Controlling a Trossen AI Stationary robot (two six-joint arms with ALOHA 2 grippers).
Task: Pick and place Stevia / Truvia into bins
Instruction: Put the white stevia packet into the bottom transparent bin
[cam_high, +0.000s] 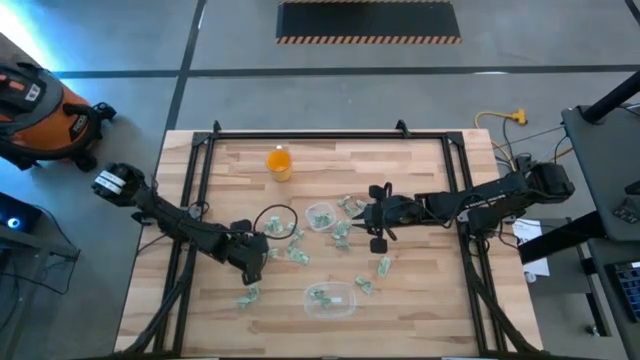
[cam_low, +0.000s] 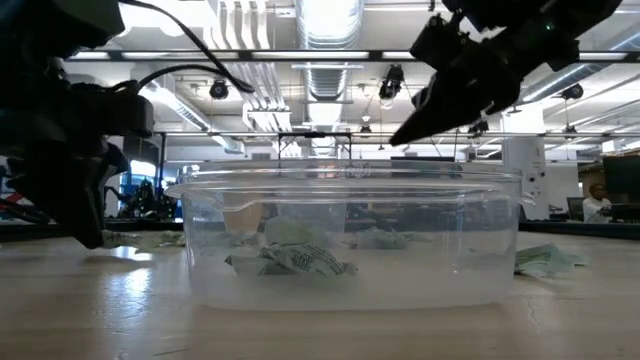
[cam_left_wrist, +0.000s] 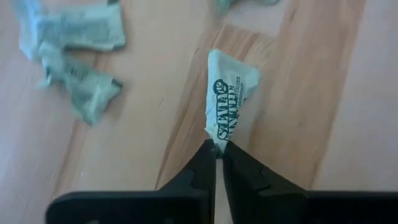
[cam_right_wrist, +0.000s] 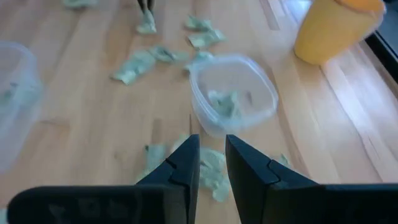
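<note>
Tub holding crumpled sachets, round cup some too (fewer), left fingers pinching sachet, right's state unclear

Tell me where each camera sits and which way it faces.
High: above the table, looking straight down; both arms show, left pincer and right pincer among sachets, with the orange cup.
Low: at tabletop height, looking level through the tub into the room; both arms come in from above.
Left wrist: on the left arm, looking past its pincer, shut on a sachet.
Right wrist: on the right arm, over loose sachets, toward the round cup.
Shared: right wrist and high both show the orange cup and round cup.
</note>
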